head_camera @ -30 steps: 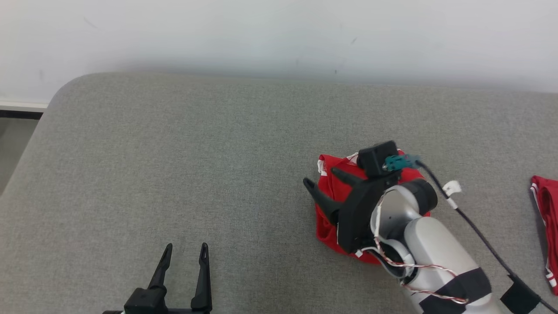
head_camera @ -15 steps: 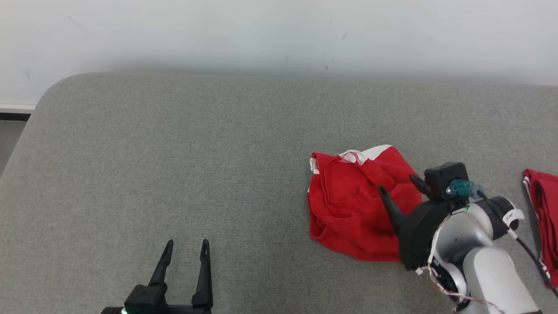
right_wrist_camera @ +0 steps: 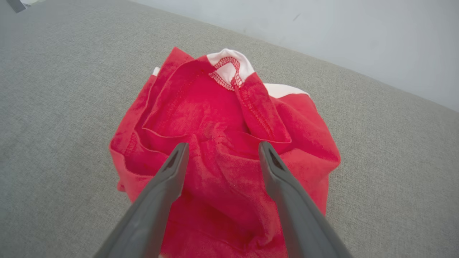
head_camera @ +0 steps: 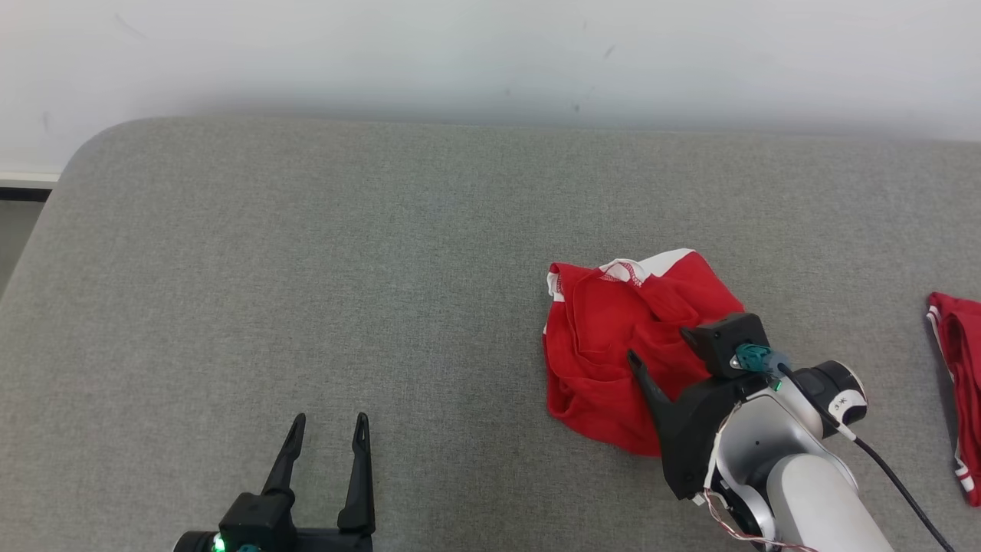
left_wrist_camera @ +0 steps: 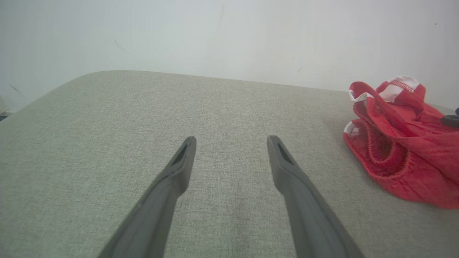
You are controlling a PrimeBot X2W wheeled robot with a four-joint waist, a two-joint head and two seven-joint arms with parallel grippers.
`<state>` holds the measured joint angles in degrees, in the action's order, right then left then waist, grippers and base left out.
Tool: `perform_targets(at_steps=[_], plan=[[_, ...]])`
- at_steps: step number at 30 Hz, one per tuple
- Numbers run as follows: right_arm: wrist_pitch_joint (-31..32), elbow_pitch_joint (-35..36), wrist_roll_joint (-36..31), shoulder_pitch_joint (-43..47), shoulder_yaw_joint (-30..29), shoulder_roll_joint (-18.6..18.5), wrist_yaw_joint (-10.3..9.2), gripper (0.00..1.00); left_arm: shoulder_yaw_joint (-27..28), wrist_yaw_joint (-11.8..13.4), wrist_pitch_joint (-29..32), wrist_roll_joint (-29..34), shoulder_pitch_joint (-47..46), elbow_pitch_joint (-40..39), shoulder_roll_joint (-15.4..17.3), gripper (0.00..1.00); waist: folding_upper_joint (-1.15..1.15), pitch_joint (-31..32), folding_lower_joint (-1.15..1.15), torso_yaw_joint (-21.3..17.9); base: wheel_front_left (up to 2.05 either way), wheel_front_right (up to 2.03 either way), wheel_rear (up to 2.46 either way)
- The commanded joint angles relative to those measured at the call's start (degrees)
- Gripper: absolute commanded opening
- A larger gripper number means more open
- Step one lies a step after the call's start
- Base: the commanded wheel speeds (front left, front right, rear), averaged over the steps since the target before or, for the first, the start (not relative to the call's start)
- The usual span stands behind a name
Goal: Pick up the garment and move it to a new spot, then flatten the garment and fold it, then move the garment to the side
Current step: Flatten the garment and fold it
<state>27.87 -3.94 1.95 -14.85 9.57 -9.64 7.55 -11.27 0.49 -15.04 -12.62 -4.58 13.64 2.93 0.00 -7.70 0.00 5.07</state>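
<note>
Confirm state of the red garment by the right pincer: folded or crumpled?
Crumpled. The red garment lies in a loose heap with uneven ridges and white trim sticking up.

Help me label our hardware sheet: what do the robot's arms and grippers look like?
The left gripper and right gripper have two long, tapered dark fingers. The right forearm is silvery-white, with a black cable, teal connector and red-white wires.
</note>
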Motion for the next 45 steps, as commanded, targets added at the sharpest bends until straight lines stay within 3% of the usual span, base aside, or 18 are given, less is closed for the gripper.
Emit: perform_targets(at_steps=[1,9,13,16,19,20,21,39,40,41,45], plan=[[-0.3,-0.9,-1.0,-1.0,0.3,0.4,-0.12,1.00,-0.1,-0.2,-0.2,0.2,-0.4,0.2,-0.1,1.00,0.00,0.0,0.00,0.2,0.00,0.00,0.00],[-0.5,-4.6,-2.6,-3.7,0.3,0.4,-0.12,1.00,-0.3,-0.1,-0.2,-0.1,-0.5,0.3,-0.1,1.00,0.00,0.0,0.00,0.9,0.00,0.00,0.00],[0.2,-5.9,-3.4,-3.8,-0.1,0.4,-0.12,0.79,-0.3,0.1,-0.2,-0.2,-0.2,0.3,-0.1,1.00,0.00,0.1,0.00,1.2,0.00,0.00,0.00],[0.2,-6.1,-3.7,-3.3,-0.1,0.3,-0.13,0.74,-0.1,0.1,-0.2,-0.2,0.0,0.2,-0.1,1.00,0.00,0.1,0.00,1.1,0.00,0.00,0.00],[0.5,-6.3,-3.6,-3.0,0.1,0.3,-0.13,0.37,0.0,0.1,-0.2,-0.2,0.3,0.1,-0.1,1.00,0.00,0.1,0.00,0.9,0.00,0.00,0.00],[0.5,-6.2,-3.6,-3.0,0.2,0.3,-0.12,0.32,0.0,0.1,-0.2,-0.2,0.3,0.1,-0.1,1.00,0.00,0.2,0.00,0.8,0.00,0.00,0.00],[0.2,-6.0,-3.4,-2.9,0.5,0.3,-0.12,0.00,-0.1,0.0,-0.2,-0.2,0.2,0.2,-0.1,1.00,0.00,0.2,0.00,0.8,0.00,0.00,0.00],[1.4,6.0,-0.7,8.1,5.3,-1.6,-0.12,0.00,0.3,-0.4,-0.2,0.0,1.6,0.5,-0.1,1.00,0.00,2.1,0.00,0.2,0.00,0.00,0.00],[1.7,6.3,-0.6,8.4,5.2,-1.7,-0.12,0.36,0.2,-0.5,-0.2,0.0,1.6,0.6,-0.1,1.00,0.00,2.2,0.00,0.2,0.00,0.00,0.00],[1.8,6.5,-0.4,8.8,5.1,-1.7,-0.12,1.00,0.1,-0.4,-0.2,0.0,1.6,0.6,-0.1,1.00,0.00,2.3,0.00,0.1,0.00,0.00,0.00],[1.9,7.5,0.6,9.5,5.9,-1.0,-0.12,1.00,-0.1,-0.4,-0.2,-0.1,1.5,0.8,-0.1,1.00,0.00,2.5,0.00,0.1,0.00,0.00,0.00]])
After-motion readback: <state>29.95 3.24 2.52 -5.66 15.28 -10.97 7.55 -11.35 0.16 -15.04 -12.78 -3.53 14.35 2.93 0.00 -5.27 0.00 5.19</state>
